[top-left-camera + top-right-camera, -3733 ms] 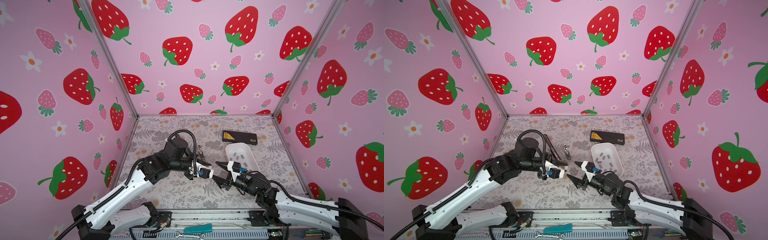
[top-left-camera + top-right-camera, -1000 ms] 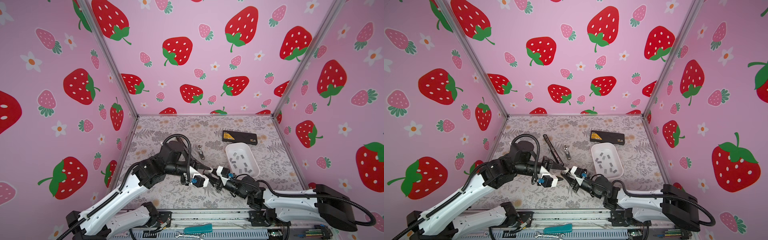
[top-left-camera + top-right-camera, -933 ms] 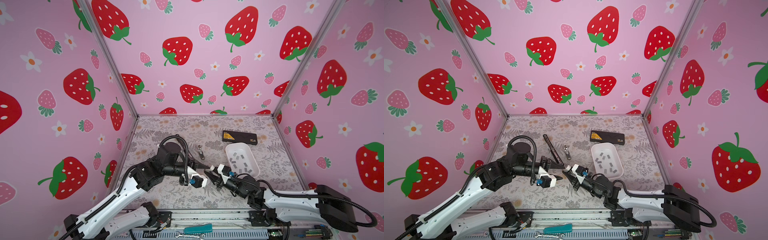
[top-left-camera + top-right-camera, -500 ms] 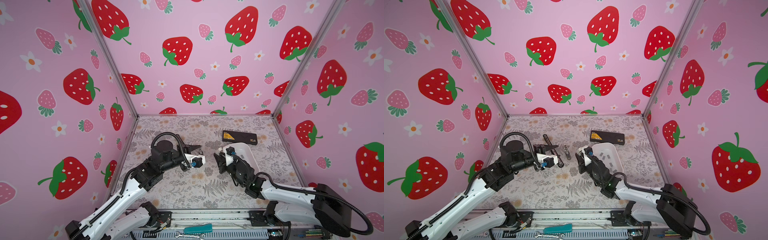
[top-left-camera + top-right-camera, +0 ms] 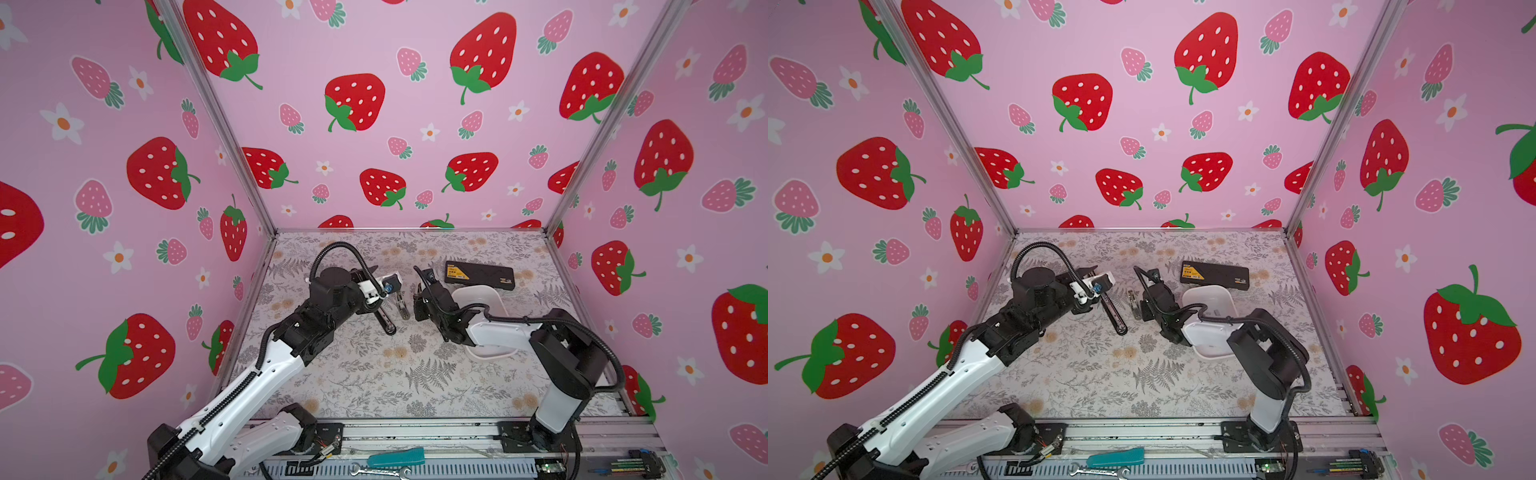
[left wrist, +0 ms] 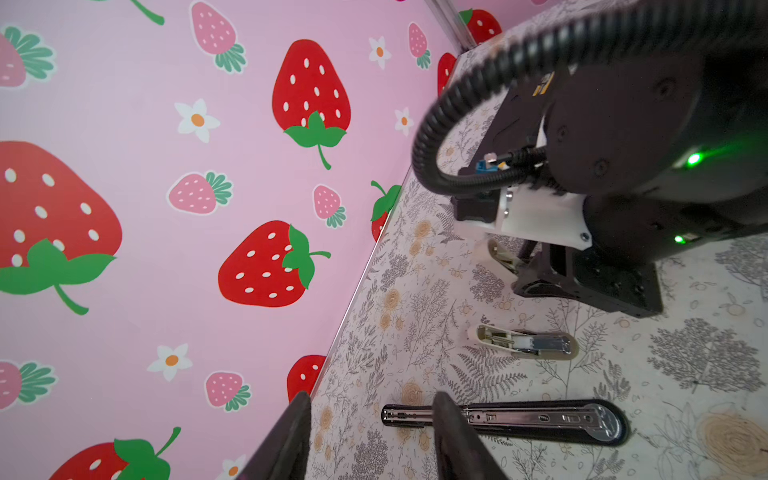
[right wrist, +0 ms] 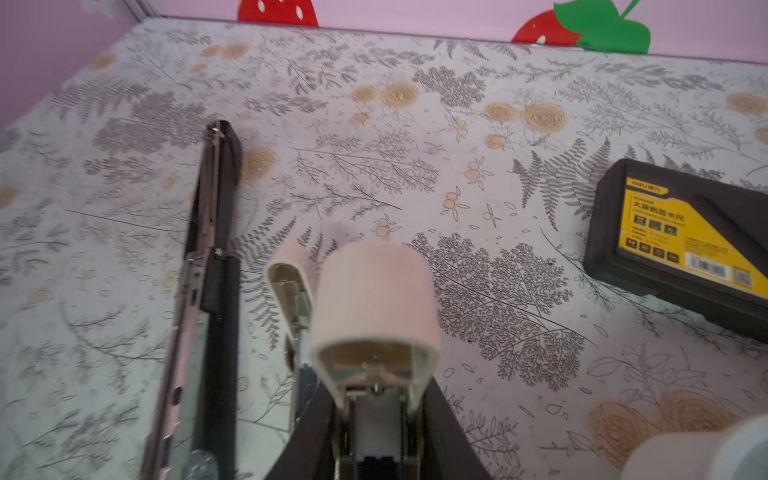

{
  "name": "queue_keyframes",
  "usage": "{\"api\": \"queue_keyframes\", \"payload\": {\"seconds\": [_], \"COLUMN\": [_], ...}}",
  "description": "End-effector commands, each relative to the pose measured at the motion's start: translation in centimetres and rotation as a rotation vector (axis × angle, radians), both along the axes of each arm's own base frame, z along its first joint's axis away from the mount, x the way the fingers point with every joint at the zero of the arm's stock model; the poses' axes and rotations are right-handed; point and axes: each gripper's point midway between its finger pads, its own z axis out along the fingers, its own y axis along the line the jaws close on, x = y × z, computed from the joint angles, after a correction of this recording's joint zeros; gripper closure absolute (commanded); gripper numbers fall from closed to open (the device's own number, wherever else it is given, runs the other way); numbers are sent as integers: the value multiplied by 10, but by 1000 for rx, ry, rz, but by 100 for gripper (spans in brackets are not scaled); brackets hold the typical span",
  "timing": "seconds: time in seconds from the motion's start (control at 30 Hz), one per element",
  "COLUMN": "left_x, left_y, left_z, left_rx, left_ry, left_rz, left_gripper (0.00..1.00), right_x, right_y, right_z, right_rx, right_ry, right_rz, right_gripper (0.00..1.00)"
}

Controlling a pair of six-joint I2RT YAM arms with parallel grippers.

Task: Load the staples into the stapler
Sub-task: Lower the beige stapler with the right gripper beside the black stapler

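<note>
Right wrist: R gripper (image 7: 374, 399) clamped on pink stapler (image 7: 374, 291) | L gripper (image 6: 372, 401) jaws apart, empty, by blk stapler (image 6: 519, 419)

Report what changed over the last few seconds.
Both arms swung from the front centre toward the back: the left gripper, open, now hovers by the long black stapler; the right gripper, clamping a pale pink stapler part, sits beside the small cream open stapler. Both table staplers, white plastic tray and yellow-labelled black case stayed put.

Your pincers have left the front middle of the counter (image 5: 374, 386) for the back. The left pincer (image 6: 370, 409) now hangs by the black stapler (image 5: 384, 319). The right pincer (image 7: 376, 415), gripping the pink stapler (image 7: 374, 299), sits alongside.
</note>
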Motion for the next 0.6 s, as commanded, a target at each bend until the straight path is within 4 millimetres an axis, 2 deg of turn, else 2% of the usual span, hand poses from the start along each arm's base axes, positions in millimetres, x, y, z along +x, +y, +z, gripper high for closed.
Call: {"api": "queue_keyframes", "payload": {"seconds": [0.0,0.2,0.57], "left_x": [9,15,12], "left_y": [12,15,12], "left_z": [40,37,36], "left_rx": [-172,-183,-175], "left_ry": [-38,-1,0], "left_rz": [41,36,15], "left_gripper": [50,52,52], "right_x": [8,13,18], "right_y": [-5,2,13], "right_z": [-18,-29,-49], "right_rx": [-28,-27,-42], "right_ry": [70,96,142], "right_rz": [-32,-26,-20], "right_gripper": [90,90,88]}}
